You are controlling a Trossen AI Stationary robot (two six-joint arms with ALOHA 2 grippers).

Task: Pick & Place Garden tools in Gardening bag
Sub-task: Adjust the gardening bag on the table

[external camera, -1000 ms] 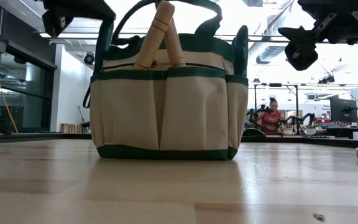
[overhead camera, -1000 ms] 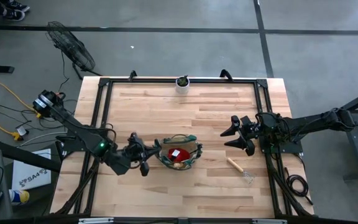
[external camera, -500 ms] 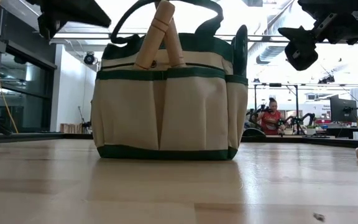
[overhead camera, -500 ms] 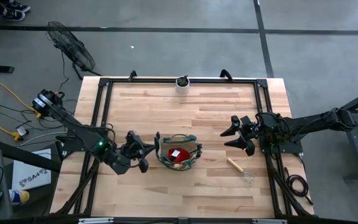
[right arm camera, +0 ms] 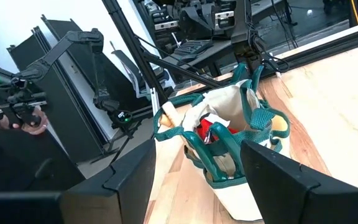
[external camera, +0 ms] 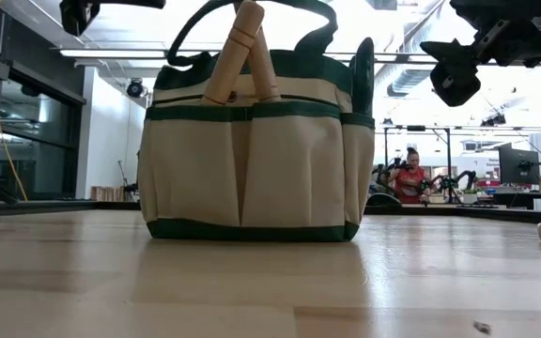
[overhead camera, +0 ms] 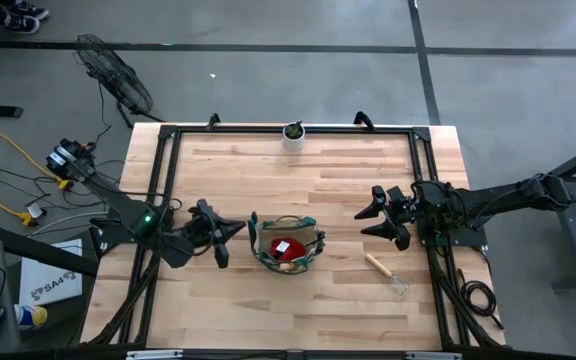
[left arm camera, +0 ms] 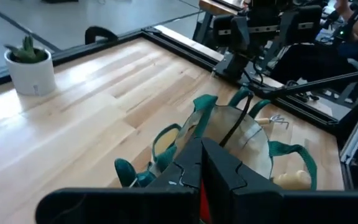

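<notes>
The tan gardening bag (overhead camera: 286, 243) with green trim stands upright on its flat base in the middle of the table. Inside it are two wooden handles (external camera: 242, 47) and a small red item (right arm camera: 207, 130). One wooden-handled fork (overhead camera: 383, 270) lies flat on the table to the right of the bag. My left gripper (overhead camera: 226, 233) hovers shut just left of the bag, above the table, and holds nothing. My right gripper (overhead camera: 370, 214) waits open to the right of the bag, raised, with nothing between its fingers.
A small white pot with a green plant (overhead camera: 294, 133) stands at the middle of the far edge. A black frame (overhead camera: 168, 150) runs along the table's sides. Bare wood lies in front of and behind the bag. A person sits in the room beyond the table (external camera: 409, 178).
My left gripper has drawn back from the bag toward the table's left edge and has risen, staying shut. The bag and the fork on the table have kept their places.
</notes>
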